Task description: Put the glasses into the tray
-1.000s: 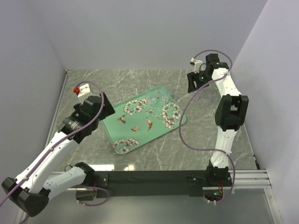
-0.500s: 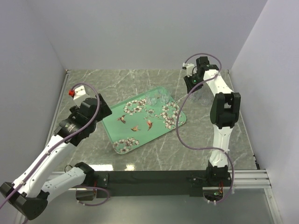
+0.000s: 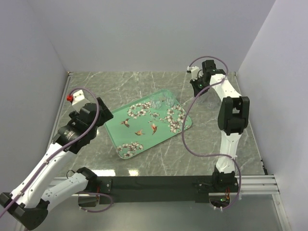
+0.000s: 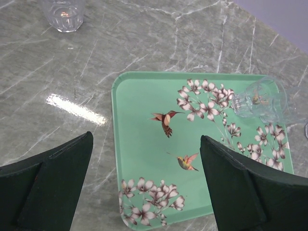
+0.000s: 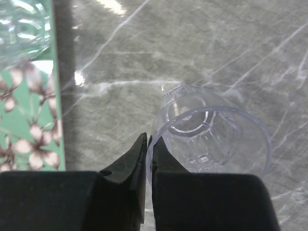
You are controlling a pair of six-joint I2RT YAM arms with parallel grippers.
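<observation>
A grey marbled desk carries a large mint-green rectangular tray printed with white blossoms and small birds, lying at the middle. In its far corner sit small clear tumbler glasses, at least two, crowded together.

At the far right of the desk, the right gripper has its fingers almost together. It appears to pinch the near wall of another short clear glass, which is upright with its mouth up, just beside the tray. From this glass the tray lies to the left and nearer, and the right arm is the closer one.

The left gripper hangs wide open over the tray's left part. One more upright clear glass stands on the desk beyond it.
</observation>
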